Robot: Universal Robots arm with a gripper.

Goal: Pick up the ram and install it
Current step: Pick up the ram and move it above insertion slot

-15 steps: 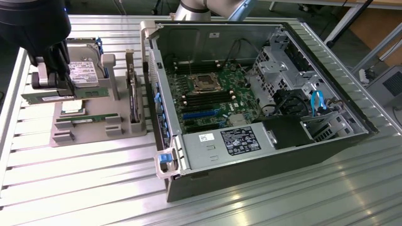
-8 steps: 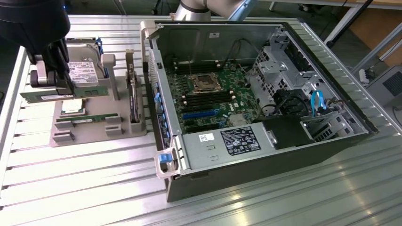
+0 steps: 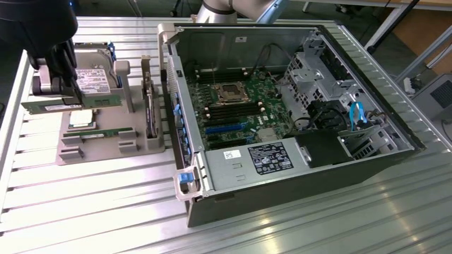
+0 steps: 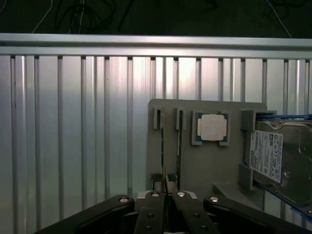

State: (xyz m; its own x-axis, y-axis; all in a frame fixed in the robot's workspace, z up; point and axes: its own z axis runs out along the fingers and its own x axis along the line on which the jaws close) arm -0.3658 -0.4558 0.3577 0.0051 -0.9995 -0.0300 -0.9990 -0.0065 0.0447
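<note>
While the jaws stand narrow, closed on the ram, the green stick hangs level and lengthwise over the grey holder tray, at about ten o'clock in the exterior view. In the wrist view the ram shows edge-on as a thin line running out from between the closed jaws over the tray.

A second green stick lies in its slots on the tray, at six o'clock of the held one; the wrist view shows it just beside the ram. The square processor chip sits between them, and the hard drive stands behind. A dark expansion card stands on edge at the tray's three o'clock side. Beyond it lies the open computer case, motherboard exposed, on the ribbed metal table.
</note>
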